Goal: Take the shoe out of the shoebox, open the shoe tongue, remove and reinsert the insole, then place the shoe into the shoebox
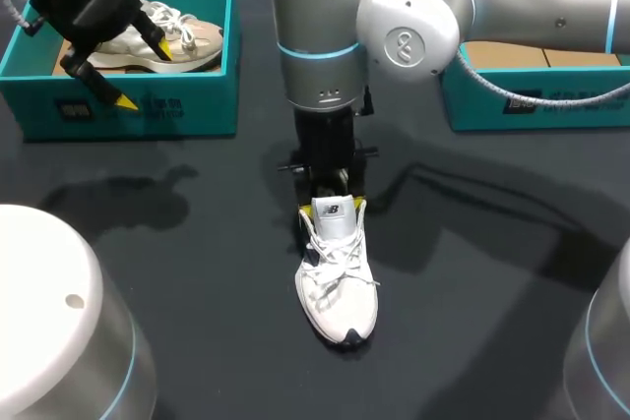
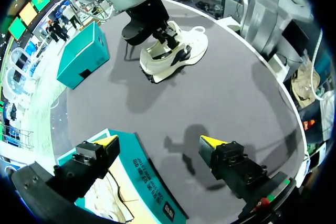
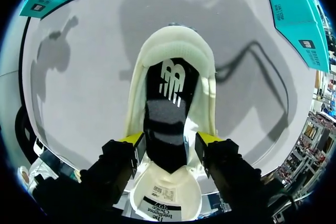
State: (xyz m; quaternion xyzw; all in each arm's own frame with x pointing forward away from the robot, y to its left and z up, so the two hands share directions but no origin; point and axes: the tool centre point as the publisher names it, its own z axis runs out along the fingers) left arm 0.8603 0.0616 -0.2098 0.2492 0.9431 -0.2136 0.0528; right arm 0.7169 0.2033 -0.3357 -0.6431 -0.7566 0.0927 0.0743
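Head view gives you the white shoe [image 1: 337, 277] standing on the dark table [image 1: 197, 243] at centre, a shade toward 6 o'clock. Its toe points to 6 o'clock and its tongue [image 1: 333, 218] is raised, with the logo facing the camera. Your right arm [image 1: 315, 36] comes in from 2 o'clock and drops straight down, so the right gripper [image 1: 333, 206] sits at the tongue end of the shoe's mouth. Right wrist view looks down into that mouth: the black insole [image 3: 170, 82] lies inside with its logo toward the heel, and the tongue's labelled underside is nearest the gripper. I cannot tell from either view whether the gripper is clamping the shoe or merely straddling it (its own body hides the contact).

At 10 o'clock the teal shoebox [image 1: 148, 110] holds a second, cream shoe [image 1: 187, 41]. Your left gripper [image 1: 144, 74] hovers over the box's front wall, spread wide with nothing in it. Left wrist view shows one finger [image 2: 100, 148] above the box and the other above bare table. A second teal box [image 1: 532, 100] stands at 2 o'clock, well apart from the white shoe.
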